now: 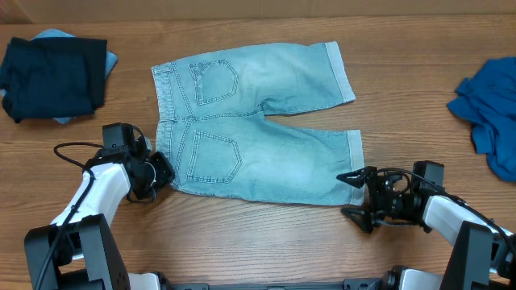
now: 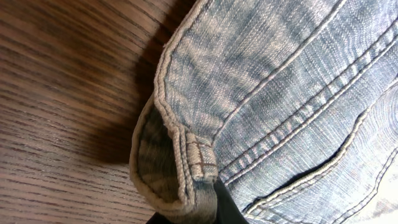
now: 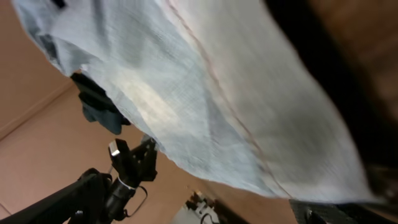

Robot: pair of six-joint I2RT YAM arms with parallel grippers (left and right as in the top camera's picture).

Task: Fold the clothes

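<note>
The denim shorts (image 1: 258, 121) lie spread flat on the surface (image 1: 266, 242), back pockets up. The waistband corner is right at the tip of our left tool (image 1: 165, 171), and the nearer leg's hem (image 1: 353, 153) is just ahead of our right tool (image 1: 353, 195).

In the left wrist view the waistband (image 2: 180, 155) curls up off the wood. One dark fingertip (image 2: 219, 202) sits against the belt loop, and that tool has closed on the cloth. The right tool stands wide open and holds nothing we can make out. Its upper finger is touching or nearly touching the hem, and its wrist view is too blurred to settle which.

We judge the denim soft but fairly heavy. It is limp across the panels and stiffer where it is stitched double. Those firm edges, the waistband in the left tool and the cuffed hem in front of the right, look like the places to pinch, since a thin panel would sag and bunch.

A dark navy garment (image 1: 52, 76) lies far beyond the left tool, and a royal-blue garment (image 1: 492, 109) lies well off to the right tool's outer side.
</note>
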